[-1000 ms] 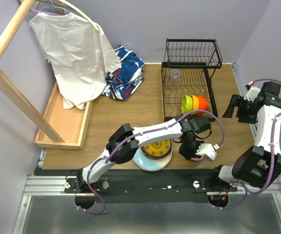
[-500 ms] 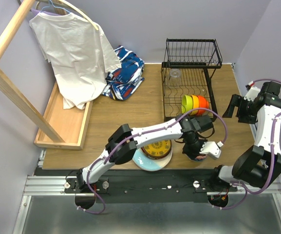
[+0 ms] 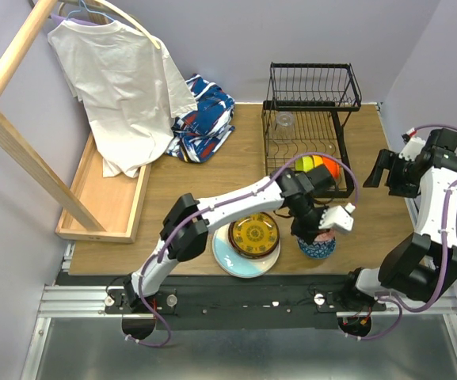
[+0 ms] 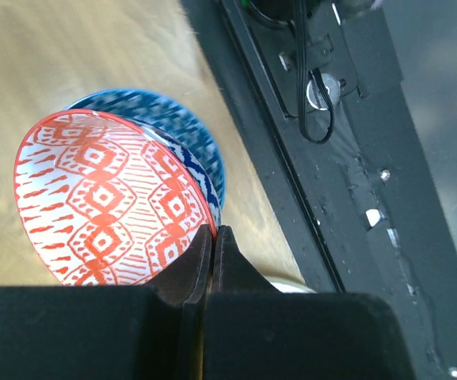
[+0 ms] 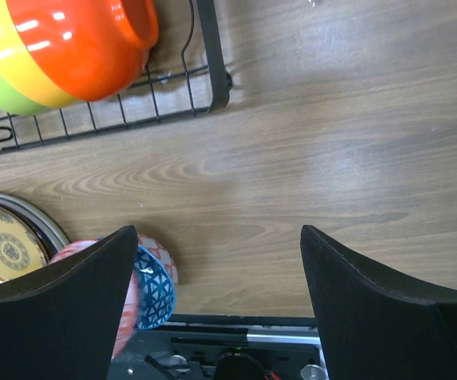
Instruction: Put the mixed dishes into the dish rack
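Left gripper (image 4: 212,234) pinched closed on the rim of red-patterned bowl (image 4: 109,198); bowl tilted. Blue-patterned bowl (image 4: 182,127) directly behind it, possibly touching, contact unclear. Black base rail (image 4: 331,134) right of the red-patterned bowl, past the wooden table (image 4: 54,47) edge.

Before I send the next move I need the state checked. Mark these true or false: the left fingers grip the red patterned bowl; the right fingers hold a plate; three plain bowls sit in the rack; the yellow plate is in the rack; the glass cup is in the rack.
1. The left fingers are shut on the rim of the red patterned bowl. True.
2. The right fingers hold a plate. False: they are open and empty over the table.
3. The green, yellow and orange bowls sit in the rack. True.
4. The yellow plate is in the rack. False: it lies on the pale blue plate on the table.
5. The glass cup is in the rack. True.
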Controlling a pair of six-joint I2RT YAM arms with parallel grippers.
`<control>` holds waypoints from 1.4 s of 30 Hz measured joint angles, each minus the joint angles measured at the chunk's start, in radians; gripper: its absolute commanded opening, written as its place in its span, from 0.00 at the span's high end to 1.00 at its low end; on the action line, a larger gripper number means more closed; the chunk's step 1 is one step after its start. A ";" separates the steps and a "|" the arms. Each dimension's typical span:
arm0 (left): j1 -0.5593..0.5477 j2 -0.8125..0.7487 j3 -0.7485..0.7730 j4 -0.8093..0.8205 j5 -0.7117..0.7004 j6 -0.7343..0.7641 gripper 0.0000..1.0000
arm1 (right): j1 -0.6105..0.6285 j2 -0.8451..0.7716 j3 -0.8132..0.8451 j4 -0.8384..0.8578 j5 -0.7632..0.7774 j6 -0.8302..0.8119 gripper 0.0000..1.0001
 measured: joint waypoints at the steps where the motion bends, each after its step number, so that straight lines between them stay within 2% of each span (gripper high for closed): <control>1: 0.011 -0.009 0.001 -0.001 0.010 -0.011 1.00 | 0.000 0.005 0.008 0.001 0.000 0.000 0.09; 8: 0.128 -0.093 0.016 0.030 0.130 -0.155 1.00 | 0.000 0.045 0.040 0.001 0.005 -0.001 0.09; 16: 0.319 -0.188 -0.014 0.193 0.250 -0.377 1.00 | 0.000 0.089 0.040 -0.002 0.026 -0.038 0.09; 20: 0.453 -0.193 -0.063 0.406 0.293 -0.567 1.00 | 0.000 0.096 0.063 -0.013 0.026 -0.066 0.09; 24: 0.550 -0.187 -0.189 0.753 0.332 -0.848 1.00 | 0.000 0.126 0.122 -0.026 0.044 -0.081 0.09; 31: 0.593 -0.106 -0.349 1.410 0.366 -1.338 1.00 | 0.000 0.164 0.172 -0.045 0.130 -0.095 0.09; 36: 0.595 -0.063 -0.427 1.703 0.366 -1.570 1.00 | 0.000 0.188 0.190 -0.073 0.172 -0.104 0.09; 42: 0.602 -0.044 -0.500 1.879 0.332 -1.728 1.00 | 0.000 0.193 0.189 -0.088 0.198 -0.105 0.09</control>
